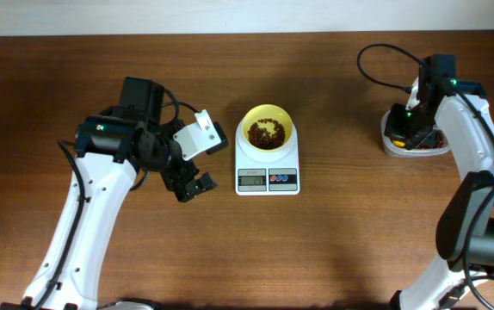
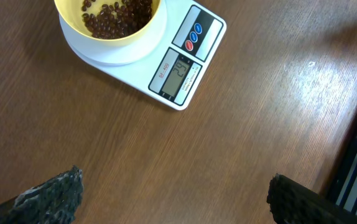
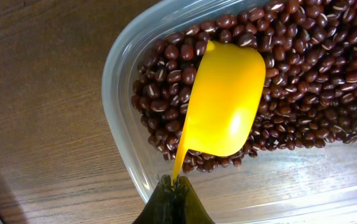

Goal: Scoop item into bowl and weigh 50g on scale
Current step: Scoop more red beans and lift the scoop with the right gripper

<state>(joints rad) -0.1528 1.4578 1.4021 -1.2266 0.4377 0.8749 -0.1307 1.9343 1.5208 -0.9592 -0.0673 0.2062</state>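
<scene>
R gripper (image 3: 173, 198) is clenched on the thin handle of the yellow scoop (image 3: 225, 102), handle edge-on between the jaws, prob. so the cup can't roll while it digs. The scoop lies rounded back up, mouth down in the beans (image 3: 309, 68), near one end of the clear tub (image 3: 117, 93). Looks like the dig-in part of a scoop. Its underside is hidden, so can't tell if it's loaded.

In the overhead view the tub sits far right on the table (image 1: 342, 250), well apart from the scale (image 1: 267, 176). Each load has to travel across to it.

L gripper (image 2: 175, 202) is spread wide, holding nothing, hovering over bare wood just left of the scale. Seems parked clear of the R arm's path, w/ its cam aimed at the display.

The bowl (image 1: 268, 129) sits centred on the scale's platform, so its full weight registers and the display and buttons stay uncovered in front. A shallow patch of beans covers the bowl's bottom. Digits show twenty-something grams, so the gap to 50 g is still over 20 g. Judging by the fill, more scoops are needed.
</scene>
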